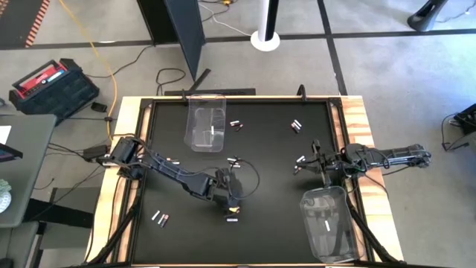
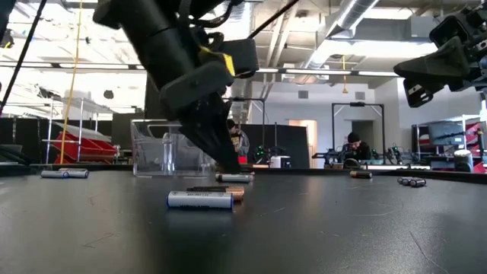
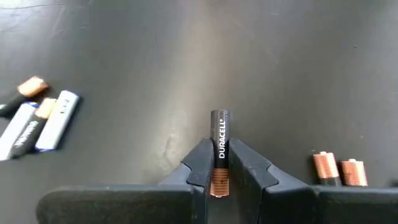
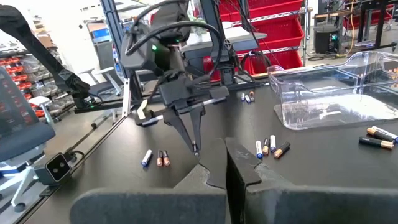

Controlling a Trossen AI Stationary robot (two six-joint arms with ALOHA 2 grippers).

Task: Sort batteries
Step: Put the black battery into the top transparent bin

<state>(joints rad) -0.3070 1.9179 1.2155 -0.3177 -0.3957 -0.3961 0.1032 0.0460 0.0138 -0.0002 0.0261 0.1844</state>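
My left gripper (image 1: 231, 201) reaches over the middle of the black table, slanting down, and is shut on a black battery (image 3: 219, 134) with a copper end. Loose batteries lie flat around it: a white one (image 2: 199, 199) with a dark one behind it toward the near edge, a group (image 3: 37, 118) to one side, and two copper-ended ones (image 3: 339, 169) to the other. More batteries (image 1: 236, 124) lie farther back. My right gripper (image 4: 225, 165) waits shut at the table's right edge, holding nothing. My left gripper pinches the black battery between its two fingers (image 3: 200, 163), which lie along it. They grip its copper end (image 3: 218, 177). The dark end sticks out past the fingertips. The fingers slant down from above. Whether the battery's free end touches the table cannot be told.
A clear bin (image 1: 206, 119) stands at the far edge with a battery inside. A second clear bin (image 1: 327, 223) stands at the near right corner, also holding one. Bare black tabletop (image 1: 275, 208) lies between the left gripper and that bin. Wooden rails frame the table.
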